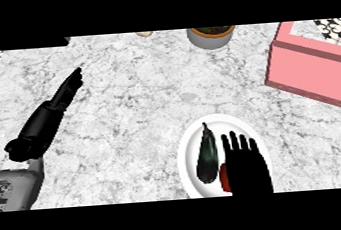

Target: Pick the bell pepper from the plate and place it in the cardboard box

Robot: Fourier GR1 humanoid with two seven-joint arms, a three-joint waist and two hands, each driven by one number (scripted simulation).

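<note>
Hovering your right hand [245,168], fingers straight, over the red bell pepper [224,177] at lower right, you are risking nudging the dark vegetable [207,157] beside it.

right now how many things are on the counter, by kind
plate: 1
vegetables on the plate: 2, a dark eggplant and a red pepper, partly under the right hand
pink box: 1
grey pot: 1
small pale thing at the far edge: 1, too small to identify
total: 6
</note>
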